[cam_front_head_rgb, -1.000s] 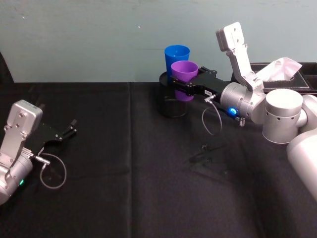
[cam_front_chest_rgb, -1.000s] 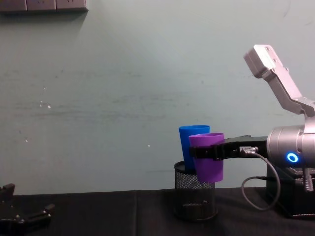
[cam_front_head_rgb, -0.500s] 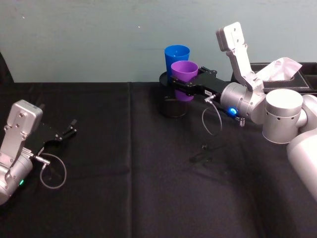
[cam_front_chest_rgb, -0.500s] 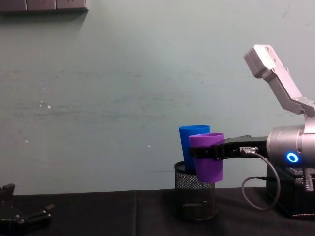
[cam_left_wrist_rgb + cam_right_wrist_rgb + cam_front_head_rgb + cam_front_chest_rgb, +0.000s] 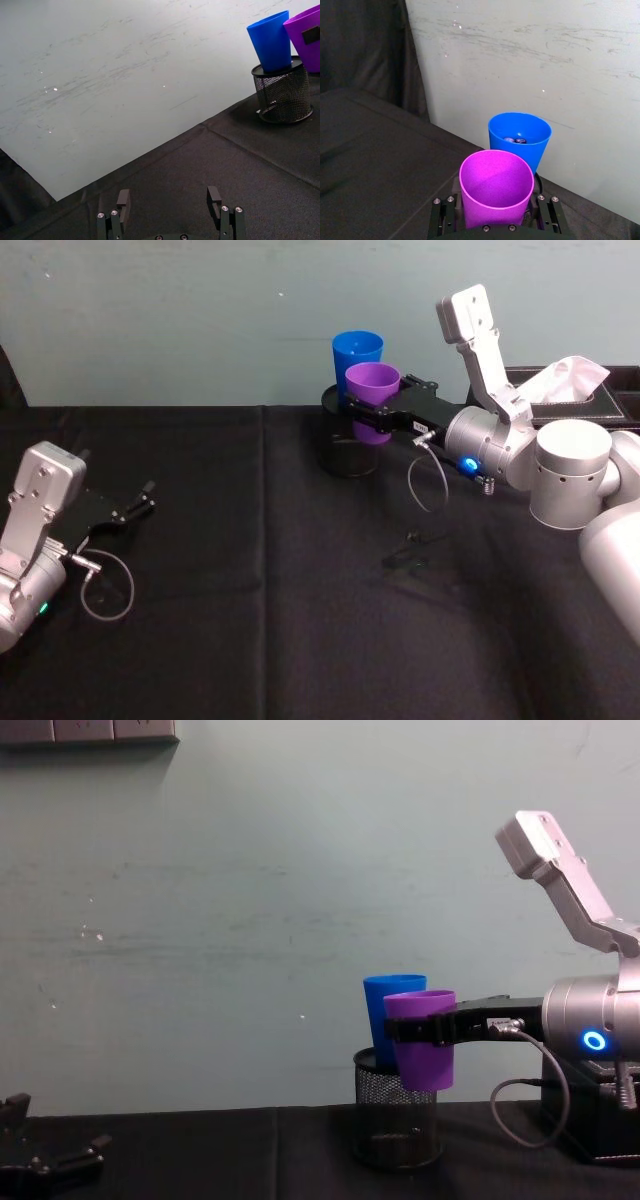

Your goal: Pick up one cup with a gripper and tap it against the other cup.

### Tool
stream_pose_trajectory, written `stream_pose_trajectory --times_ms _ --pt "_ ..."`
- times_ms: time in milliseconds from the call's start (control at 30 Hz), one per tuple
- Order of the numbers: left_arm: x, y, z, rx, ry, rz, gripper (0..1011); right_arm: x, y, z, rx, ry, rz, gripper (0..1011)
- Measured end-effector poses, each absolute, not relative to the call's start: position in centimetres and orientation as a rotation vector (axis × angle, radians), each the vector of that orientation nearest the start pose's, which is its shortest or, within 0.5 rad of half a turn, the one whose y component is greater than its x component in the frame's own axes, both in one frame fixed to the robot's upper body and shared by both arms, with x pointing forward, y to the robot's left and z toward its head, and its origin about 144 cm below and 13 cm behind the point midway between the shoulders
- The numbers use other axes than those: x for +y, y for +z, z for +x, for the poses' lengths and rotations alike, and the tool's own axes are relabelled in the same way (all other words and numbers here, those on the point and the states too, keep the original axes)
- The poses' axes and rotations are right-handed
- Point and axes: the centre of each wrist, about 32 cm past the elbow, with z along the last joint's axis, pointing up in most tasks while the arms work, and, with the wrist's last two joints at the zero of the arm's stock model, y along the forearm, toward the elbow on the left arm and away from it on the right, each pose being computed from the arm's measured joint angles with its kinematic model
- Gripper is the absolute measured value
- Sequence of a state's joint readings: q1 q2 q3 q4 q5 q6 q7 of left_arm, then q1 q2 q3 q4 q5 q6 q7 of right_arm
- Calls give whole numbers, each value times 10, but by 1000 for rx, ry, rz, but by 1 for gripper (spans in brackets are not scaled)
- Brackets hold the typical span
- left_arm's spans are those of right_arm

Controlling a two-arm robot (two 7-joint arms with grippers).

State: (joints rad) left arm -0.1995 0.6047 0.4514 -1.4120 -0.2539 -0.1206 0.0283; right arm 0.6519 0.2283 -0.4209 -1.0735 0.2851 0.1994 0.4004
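Right gripper: its black jaws are closed around the purple cup and clamp the wall a little under the rim. It is narrow enough to hold the cup firmly, and it is high above the far edge of the table.
Purple cup: it is upright in the jaws and off the table, with its mouth open to above. Nothing is seen inside it in the right wrist view.
Blue cup: it is directly behind the purple cup and its rim is a little higher. It stands on top of the black mesh holder at the far edge of the table.
Contact: the two cups are just beside each other, but it cannot be told whether the walls touch.
Done: the pick-up is complete and the purple cup is brought up to the blue one.
Left to do: by judgement, a short push toward the blue cup to make the tap, if it is not yet made. The push must be gentle, because the blue cup sits loose on top of the holder.
Left gripper: it is parked low near the left edge of the table. Its fingers are well apart and it holds nothing.
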Motion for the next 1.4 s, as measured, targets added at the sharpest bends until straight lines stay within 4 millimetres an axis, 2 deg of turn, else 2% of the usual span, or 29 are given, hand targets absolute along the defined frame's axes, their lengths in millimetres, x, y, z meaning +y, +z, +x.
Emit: stream_pose_trajectory --times_ms 1400 --pt "310 1140 489 -285 1248 305 1000 -216 1228 620 22 -940 -209 736"
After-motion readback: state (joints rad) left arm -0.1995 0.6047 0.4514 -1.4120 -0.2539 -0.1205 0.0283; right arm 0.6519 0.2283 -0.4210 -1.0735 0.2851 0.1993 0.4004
